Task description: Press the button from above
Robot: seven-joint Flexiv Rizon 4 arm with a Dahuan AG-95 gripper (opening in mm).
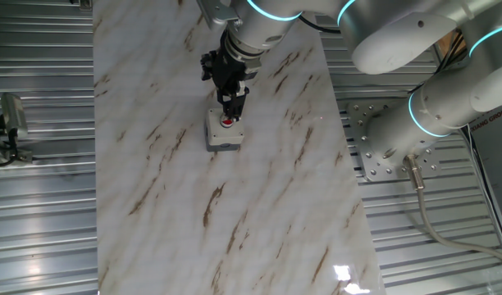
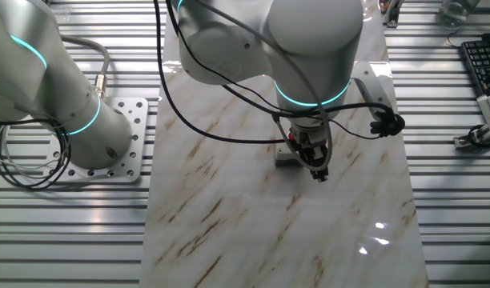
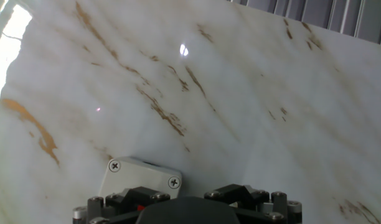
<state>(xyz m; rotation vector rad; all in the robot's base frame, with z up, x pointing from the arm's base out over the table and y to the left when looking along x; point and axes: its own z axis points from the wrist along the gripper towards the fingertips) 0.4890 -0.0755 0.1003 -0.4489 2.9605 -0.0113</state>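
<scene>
Hand view: grey box (image 3: 141, 177) at bottom left edge, two corner screws visible, gripper body covers the rest; a sliver of red shows.
Button (image 1: 227, 123): red, set in top of the box (image 1: 221, 135), on the marble tabletop (image 1: 259, 205) toward the far end.
Gripper (image 1: 231, 113): pointing straight down, only one tip by the button, possibly touching it, hard to say.
Finger state: cannot tell, no gap or contact visible.
Other fixed view: gripper (image 2: 318, 171) hides most of the box (image 2: 286, 158).

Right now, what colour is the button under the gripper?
Red. The button sits atop a light-grey box, best seen in one fixed view.
</scene>
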